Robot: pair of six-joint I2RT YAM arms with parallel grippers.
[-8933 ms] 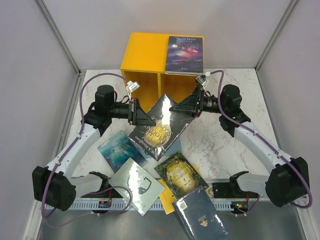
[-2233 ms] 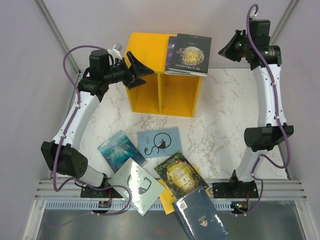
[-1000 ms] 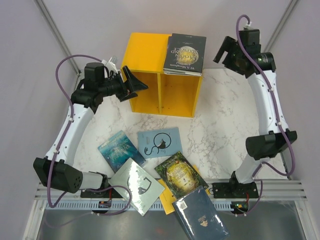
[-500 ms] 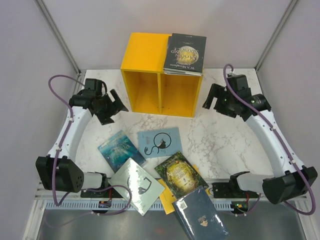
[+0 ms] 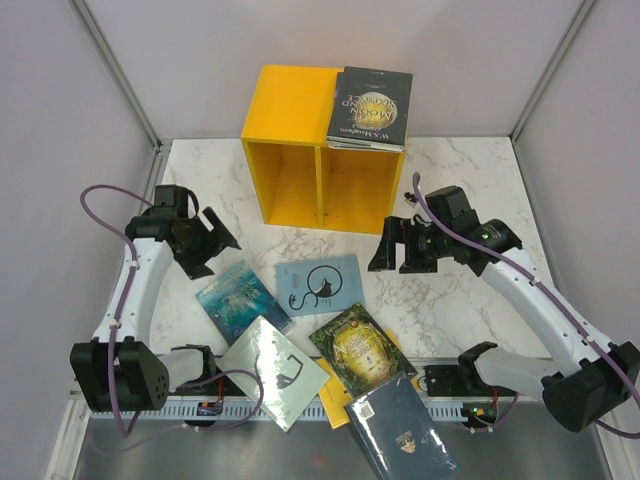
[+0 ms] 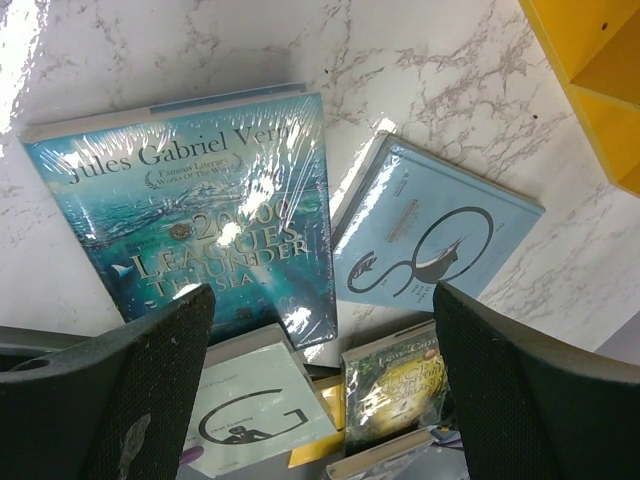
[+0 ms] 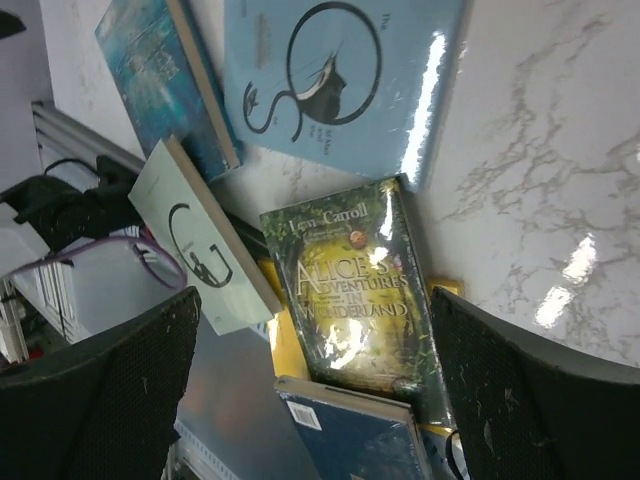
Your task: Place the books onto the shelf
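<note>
Both arms have dropped from beside the shelf (image 5: 290, 110) half a second ago but are still well above the tabletop. Both sets of jaws stand wide apart with nothing in them. The left gripper (image 5: 213, 250) now sits front-left of the shelf and the right gripper (image 5: 395, 262) has swung in before the right compartment. Books unmoved: the black book (image 5: 370, 106), glossy with gold lettering, lies flat on the shelf's top right. The shelf is a yellow painted box with a centre divider. Left wrist view: the shrink-wrapped teal Verne paperback (image 6: 190, 215) is beyond the left finger, the light blue cat-cover book (image 6: 430, 235) beyond the right one. Right wrist view: the green-gold Alice book (image 7: 350, 290) lies straight below the gap, the pale grey book (image 7: 200, 250) by one finger, and a navy book (image 7: 345, 440) overlaps Alice's near end. All are thin rectangles with glare on the wrap, on a white veined marble tabletop (image 5: 450, 290).
</note>
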